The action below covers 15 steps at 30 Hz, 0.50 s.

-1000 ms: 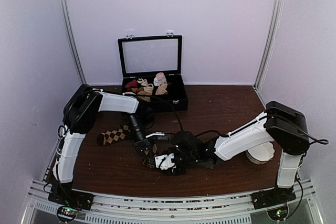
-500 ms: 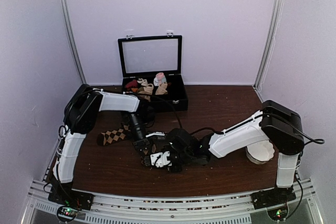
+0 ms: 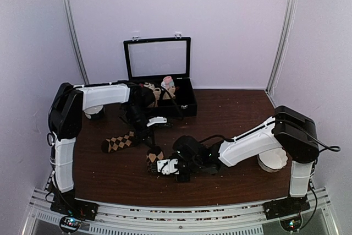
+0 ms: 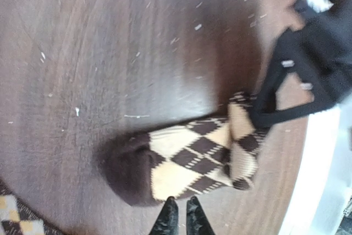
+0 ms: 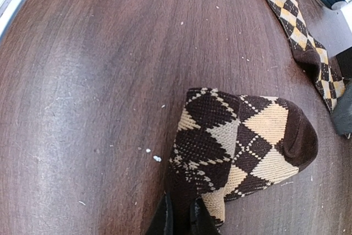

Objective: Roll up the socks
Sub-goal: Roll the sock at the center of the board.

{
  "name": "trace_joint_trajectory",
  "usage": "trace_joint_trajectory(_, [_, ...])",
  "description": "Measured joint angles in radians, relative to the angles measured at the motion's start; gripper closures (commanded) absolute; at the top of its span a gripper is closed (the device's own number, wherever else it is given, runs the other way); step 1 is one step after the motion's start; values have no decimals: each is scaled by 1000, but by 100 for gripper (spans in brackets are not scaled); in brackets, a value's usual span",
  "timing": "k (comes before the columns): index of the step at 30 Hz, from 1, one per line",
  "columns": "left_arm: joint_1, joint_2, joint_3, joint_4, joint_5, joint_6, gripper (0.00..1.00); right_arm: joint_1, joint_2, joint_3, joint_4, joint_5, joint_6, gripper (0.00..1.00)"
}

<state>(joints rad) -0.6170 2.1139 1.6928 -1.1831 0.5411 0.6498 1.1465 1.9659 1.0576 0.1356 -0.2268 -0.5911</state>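
White right arm (image 3: 247,141) lies low — jaws pinching folded sock (image 5: 242,136).

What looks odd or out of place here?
The pair is split: the folded sock sits pinched by the right tool, while the flat sock lies apart to its left, not rolled in. White specks litter the table. Nothing looks damaged.

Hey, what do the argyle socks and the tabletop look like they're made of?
The socks look like soft knitted fabric: visible stitch texture, limp folds, matte surface. The table looks like dark wood or wood-look laminate: streaky grain, slight sheen; I can't tell which.
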Motion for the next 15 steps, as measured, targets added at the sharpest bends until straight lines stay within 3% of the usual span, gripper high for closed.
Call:
trace_joint_trajectory(9, [-36,117,-34,47,-79,-17,97,16,-7,21,-65,28,41,100])
trace_joint_trajectory(15, [-86,155,42,33,-97,-17,98,37,-20,38,-134,49,39,100])
